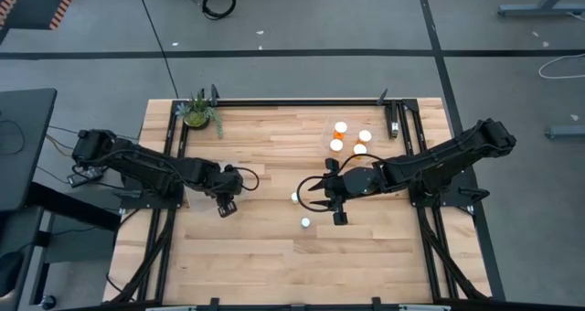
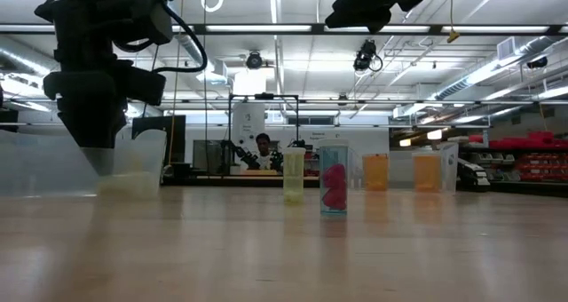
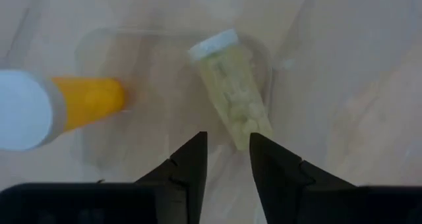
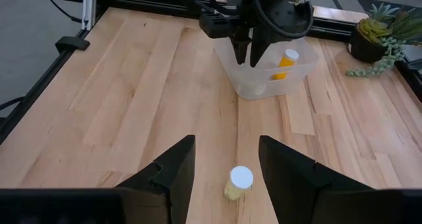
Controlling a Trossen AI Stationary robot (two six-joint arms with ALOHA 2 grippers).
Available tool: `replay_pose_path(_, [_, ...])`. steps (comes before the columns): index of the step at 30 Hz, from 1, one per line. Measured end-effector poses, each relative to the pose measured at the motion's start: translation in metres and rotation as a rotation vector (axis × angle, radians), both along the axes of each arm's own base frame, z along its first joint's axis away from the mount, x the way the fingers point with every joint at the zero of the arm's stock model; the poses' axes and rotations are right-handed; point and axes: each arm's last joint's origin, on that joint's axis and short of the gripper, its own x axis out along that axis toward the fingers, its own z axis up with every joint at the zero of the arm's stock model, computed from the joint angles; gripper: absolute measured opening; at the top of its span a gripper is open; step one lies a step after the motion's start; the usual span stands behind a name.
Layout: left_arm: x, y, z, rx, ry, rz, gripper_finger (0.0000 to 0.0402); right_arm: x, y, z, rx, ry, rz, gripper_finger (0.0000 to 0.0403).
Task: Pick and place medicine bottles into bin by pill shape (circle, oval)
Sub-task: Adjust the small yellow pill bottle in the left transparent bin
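Left gripper (image 4: 249,58) hangs over a clear bin (image 4: 264,76), jaws slightly apart and empty, while right gripper (image 4: 224,165), jaws open, hovers by a pale bottle (image 4: 239,182).

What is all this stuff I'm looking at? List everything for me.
Table: one, light wood, under everything.
Potted plant: one, green, far left corner.
Clear bins: two, see-through, one under the left tool, one on the far side near the right arm.
Orange bottle: one, white cap, standing in the left bin.
Pale bottle: one, yellowish, lying in the left bin.
Bottle group: four, orange with white caps, far side near the right arm.
Small bottles: two, white-capped, mid-table; one at the right tool's tips, one closer to the near edge.
Person: one, in the room behind.
Left tool: open, above the left bin.
Right tool: open, empty.
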Motion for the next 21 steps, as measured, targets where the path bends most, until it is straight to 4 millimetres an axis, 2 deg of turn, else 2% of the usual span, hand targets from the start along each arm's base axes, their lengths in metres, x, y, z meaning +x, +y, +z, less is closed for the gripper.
replay_pose_path(6, [0.002, 0.005, 0.000, -0.026, -0.014, 0.022, 0.0132, 0.000, 0.000, 0.000, 0.000, -0.001, 0.000, 0.0174])
replay_pose_path(13, [0.013, 0.010, 0.003, -0.027, -0.122, 0.057, 0.0122, 0.000, 0.000, 0.000, -0.001, -0.001, 0.000, 0.0174])
replay_pose_path(21, [0.021, 0.012, -0.012, 0.004, -0.063, 0.040, 0.0128, 0.000, 0.000, 0.000, -0.009, -0.004, 0.005, 0.0174])
